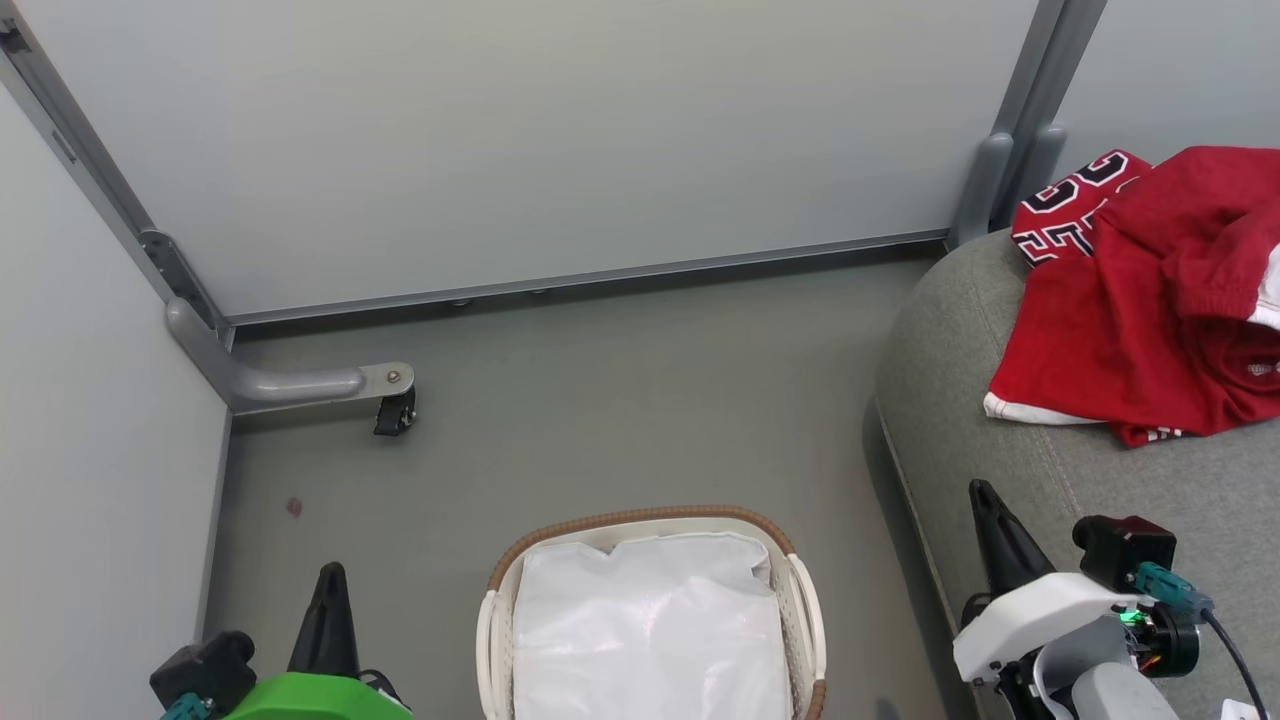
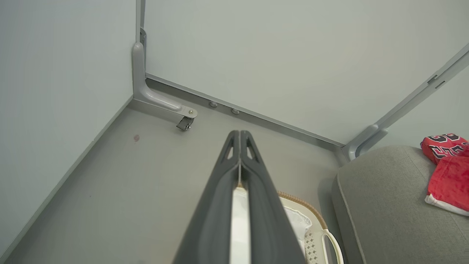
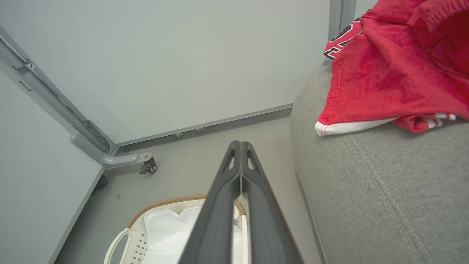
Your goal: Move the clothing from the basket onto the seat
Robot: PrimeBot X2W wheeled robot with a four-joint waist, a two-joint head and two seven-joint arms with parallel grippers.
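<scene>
A: Left side?
B: left gripper (image 1: 333,575) at lower left, over bare floor (image 1: 600,400), just beside the basket. Fingers pressed flat together, nothing between them.
A: Wrist cam agrees?
B: Yes. Both fingers meet along their length, tips closed, empty. Small caster (image 1: 395,412) sits on the floor beyond it, by the wall.
A: Basket?
B: basket (image 1: 640,517) at bottom centre, on the floor between the two arms. White liner (image 1: 650,620) lies across the inside.
A: Right side?
B: right gripper (image 1: 982,492) at lower right, fingers shut tight, holding nothing. Tip shows against the near edge of the seat (image 1: 960,400).
A: Clothing?
B: clothing (image 1: 1150,300) is on the seat, upper right. Crumpled red heap, white trim, black-and-white numbers at its far left corner. Well apart from basket and both grippers.
</scene>
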